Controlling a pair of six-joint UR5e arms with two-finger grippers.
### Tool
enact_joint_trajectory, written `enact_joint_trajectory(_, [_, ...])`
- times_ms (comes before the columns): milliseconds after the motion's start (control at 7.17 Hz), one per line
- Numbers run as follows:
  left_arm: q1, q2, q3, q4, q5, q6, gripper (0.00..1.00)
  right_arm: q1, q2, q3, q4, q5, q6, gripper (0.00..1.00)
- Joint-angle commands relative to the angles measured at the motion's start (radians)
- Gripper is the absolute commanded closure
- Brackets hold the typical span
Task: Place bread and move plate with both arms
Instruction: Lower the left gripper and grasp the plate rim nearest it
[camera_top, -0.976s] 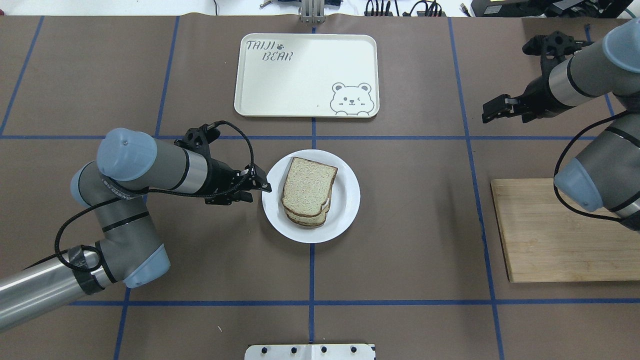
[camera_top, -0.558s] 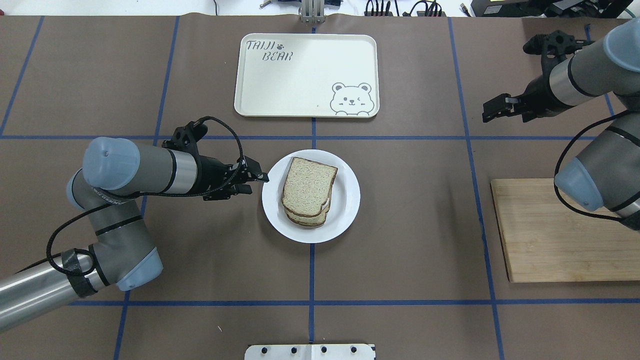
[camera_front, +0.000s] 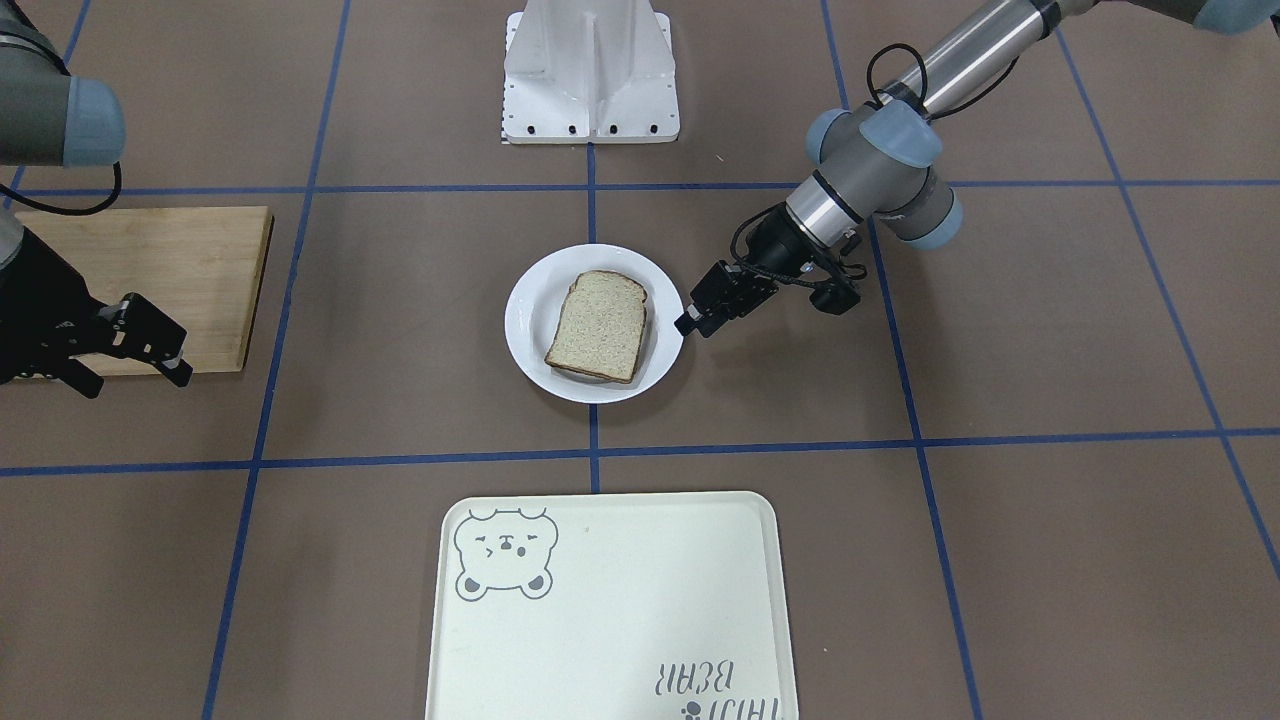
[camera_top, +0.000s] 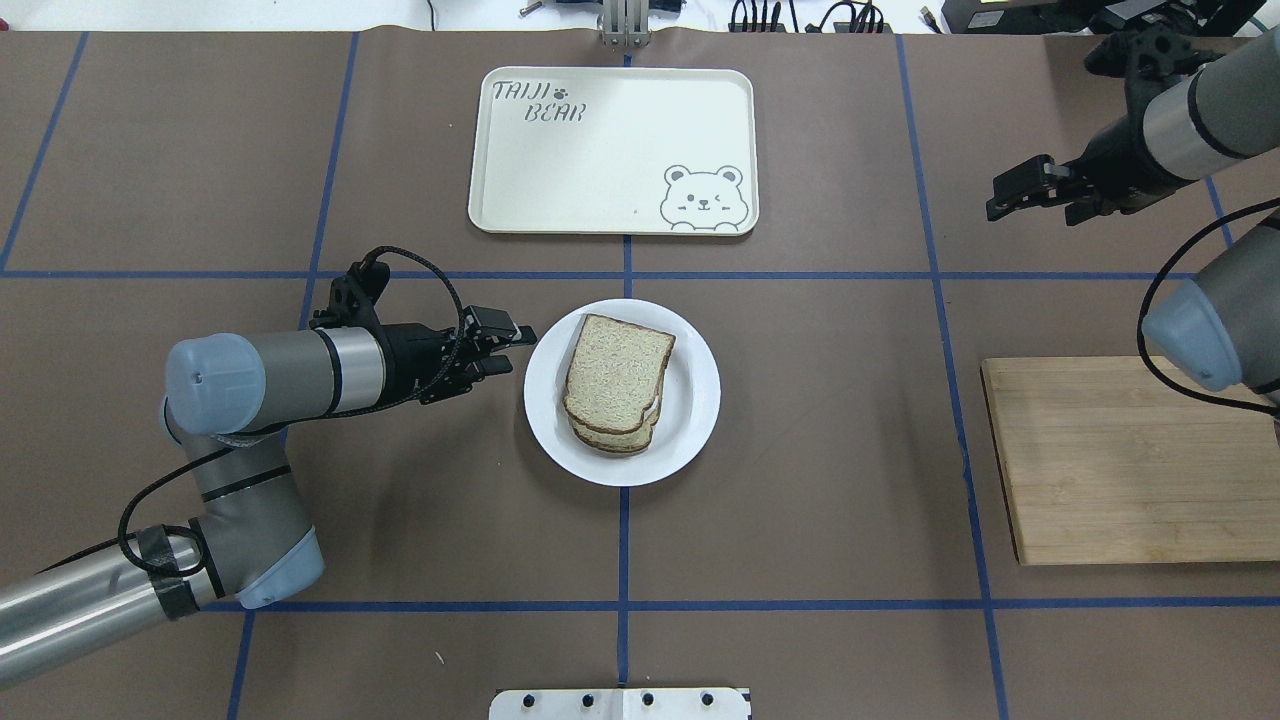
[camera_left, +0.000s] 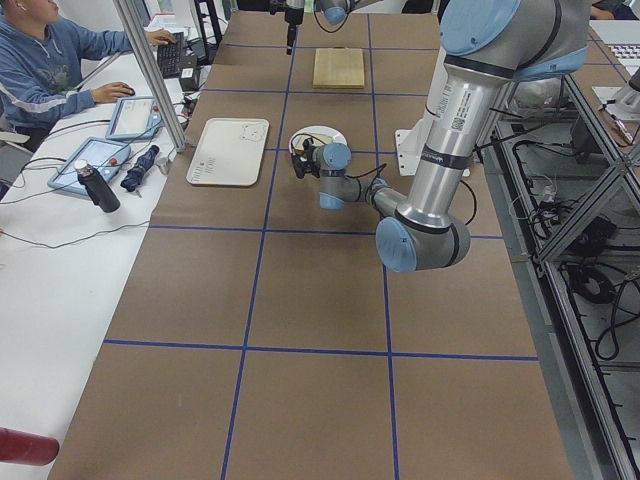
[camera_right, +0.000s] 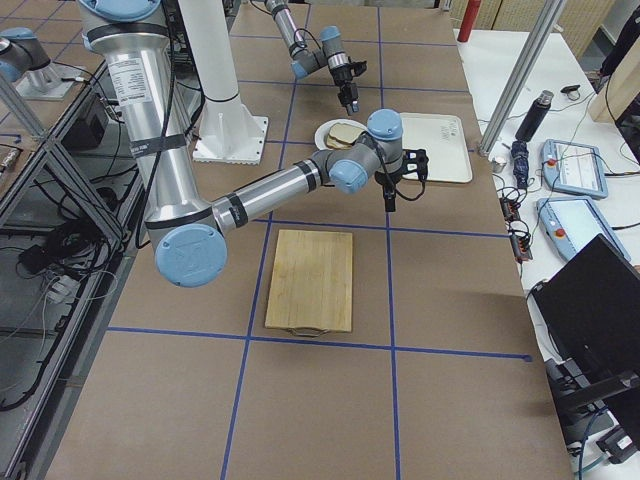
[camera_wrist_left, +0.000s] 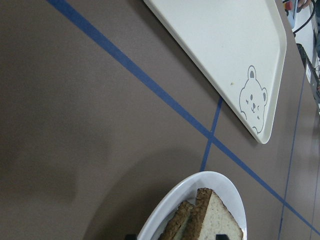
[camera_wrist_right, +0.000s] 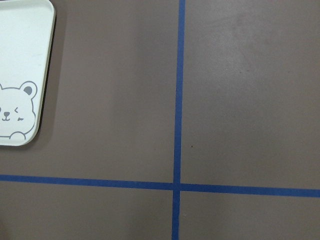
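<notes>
overhead exterior | bread (camera_top: 618, 368) sits on a second slice on the plate (camera_top: 700, 420), table centre, so I reckon placing's done | left gripper (camera_top: 512, 350) has jaws apart, just beside the plate rim, probably lining up a grab | right gripper (camera_top: 1015, 200) is parted too, empty, parked well away | can't make out what's between the slices

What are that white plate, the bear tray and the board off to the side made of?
The plate looks like glazed ceramic or maybe melamine: it is glossy white with a soft sheen. The tray seems to be plastic, matte cream with a printed bear and a moulded rim. The board looks like bamboo or pale wood, with lengthwise grain strips.
</notes>
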Motion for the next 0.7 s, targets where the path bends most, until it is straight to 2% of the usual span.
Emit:
enact_joint_trajectory(0, [0.020,-0.005,0.006,0.002,0.006,-0.005,0.39,0.011,0.000,-0.003,0.000,0.014,-0.001,0.00])
enact_joint_trajectory(558, [0.050,0.000,0.006,-0.001,0.011,0.001,0.42,0.010,-0.002,-0.004,0.000,0.008,0.000,0.00])
